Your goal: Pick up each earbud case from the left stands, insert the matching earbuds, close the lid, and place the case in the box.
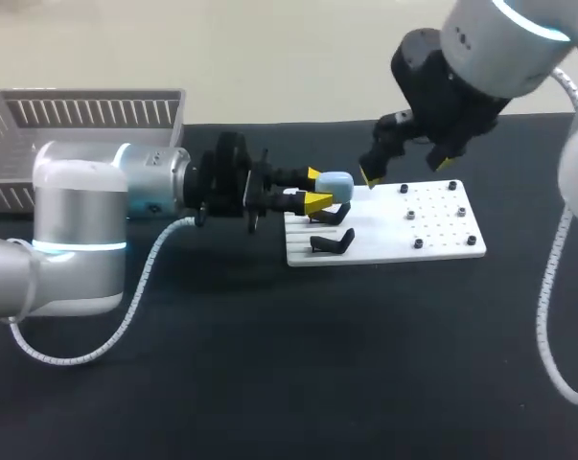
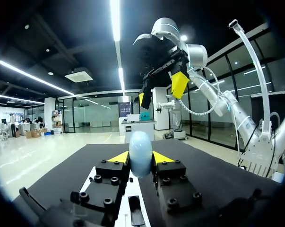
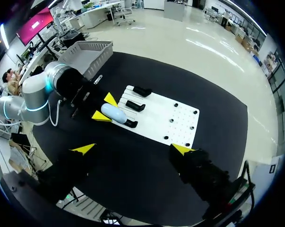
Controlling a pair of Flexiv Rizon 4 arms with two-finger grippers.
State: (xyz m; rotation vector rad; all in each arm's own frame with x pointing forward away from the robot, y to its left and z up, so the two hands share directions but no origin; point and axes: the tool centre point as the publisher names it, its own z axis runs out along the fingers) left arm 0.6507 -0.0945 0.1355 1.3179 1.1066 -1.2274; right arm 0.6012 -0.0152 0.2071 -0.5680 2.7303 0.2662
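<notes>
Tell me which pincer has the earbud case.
The left pincer: it clamps the pale blue earbud case from both sides. The right pincer hangs open and empty above the white board.

Left arm (image 1: 78,230): silver-white cylindrical housings, a glowing cyan ring (image 1: 78,247) at the joint, and a white coiled cable (image 1: 126,316) hanging outside the casing. Right arm (image 1: 499,38): same finish, with its own cyan band (image 1: 528,21) and white coiled lead (image 1: 554,287). Left claw (image 1: 317,190) and right claw (image 1: 406,170): black bodies, two fingers each, bright yellow wedge tips. Black screw heads (image 2: 115,163) noted on the left claw.
</notes>
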